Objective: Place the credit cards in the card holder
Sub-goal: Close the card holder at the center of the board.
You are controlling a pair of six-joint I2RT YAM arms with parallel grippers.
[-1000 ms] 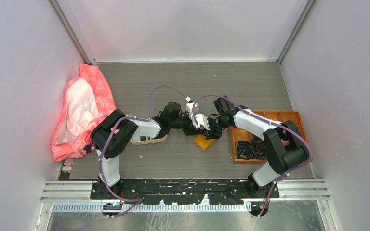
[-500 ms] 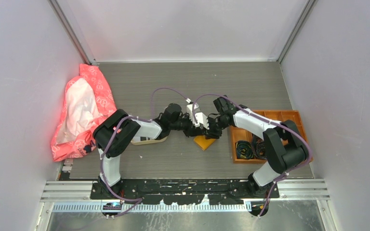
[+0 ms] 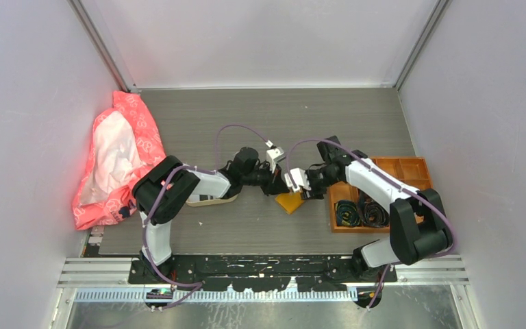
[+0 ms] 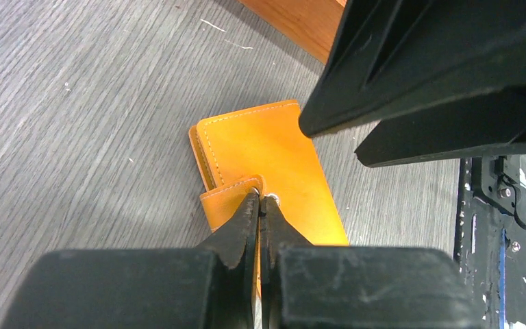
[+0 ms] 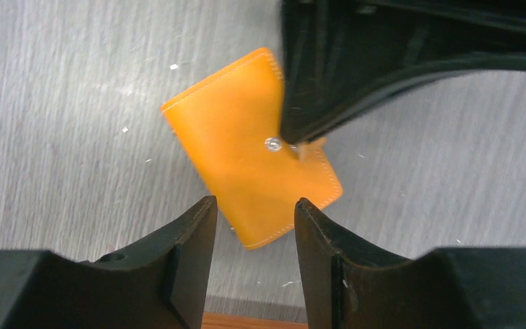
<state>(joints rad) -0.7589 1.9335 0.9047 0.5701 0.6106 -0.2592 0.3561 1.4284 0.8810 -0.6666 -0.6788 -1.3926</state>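
Note:
The mustard-orange card holder (image 3: pixel 289 203) lies closed on the grey table between both arms. My left gripper (image 4: pixel 260 197) is shut on its snap tab (image 4: pixel 229 205), with the tips right at the metal snap. In the right wrist view the card holder (image 5: pixel 243 175) lies just beyond my right gripper (image 5: pixel 255 205), which hovers open above its near corner with nothing between the fingers. In the top view the left gripper (image 3: pixel 279 186) and right gripper (image 3: pixel 304 189) almost meet over the holder. The credit cards (image 3: pixel 204 199) show only as a dark sliver in the beige tray (image 3: pixel 224 200), under the left arm.
An orange compartmented box (image 3: pixel 383 162) holding black coils (image 3: pixel 348 212) stands right of the card holder, under the right arm. A pink and white bag (image 3: pixel 116 159) lies at the left wall. Walls close in the table on three sides.
The right gripper has drawn back to the right, off the left gripper, and opened wider. The left gripper has stayed shut on the tab in the same spot.

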